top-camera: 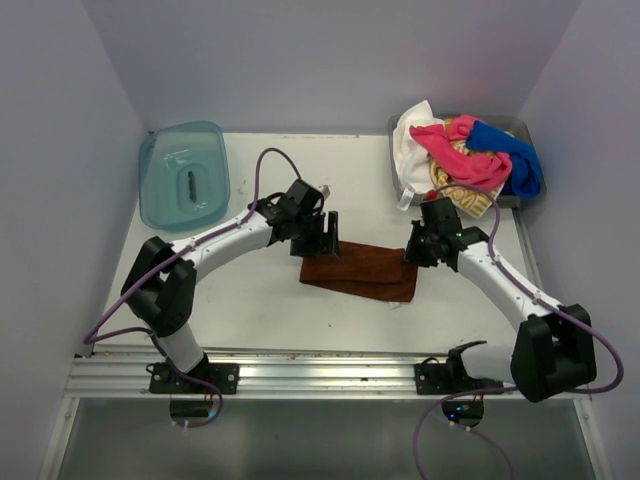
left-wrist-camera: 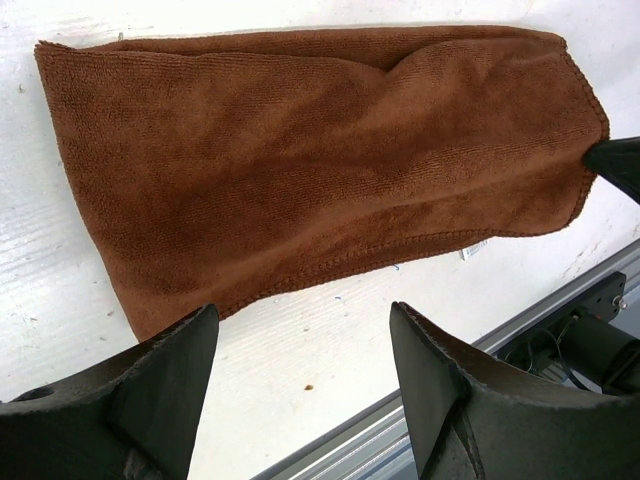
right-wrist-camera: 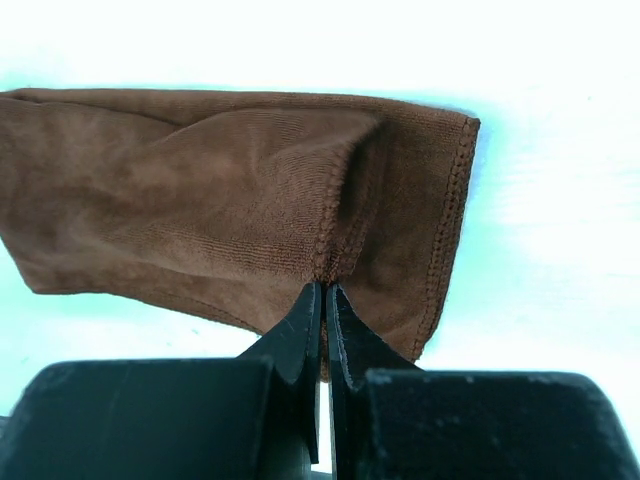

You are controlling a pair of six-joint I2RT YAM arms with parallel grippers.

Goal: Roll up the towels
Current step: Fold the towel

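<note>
at bench (top-camera: 250, 310) centre, rust-brown towel (top-camera: 360, 268) lies flat; right jaws pinched shut on its right edge; left jaws wide open, empty

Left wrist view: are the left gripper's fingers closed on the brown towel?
No, the left gripper stands open with only bare table between its fingers; the brown towel lies ahead of it, ungripped.
</note>
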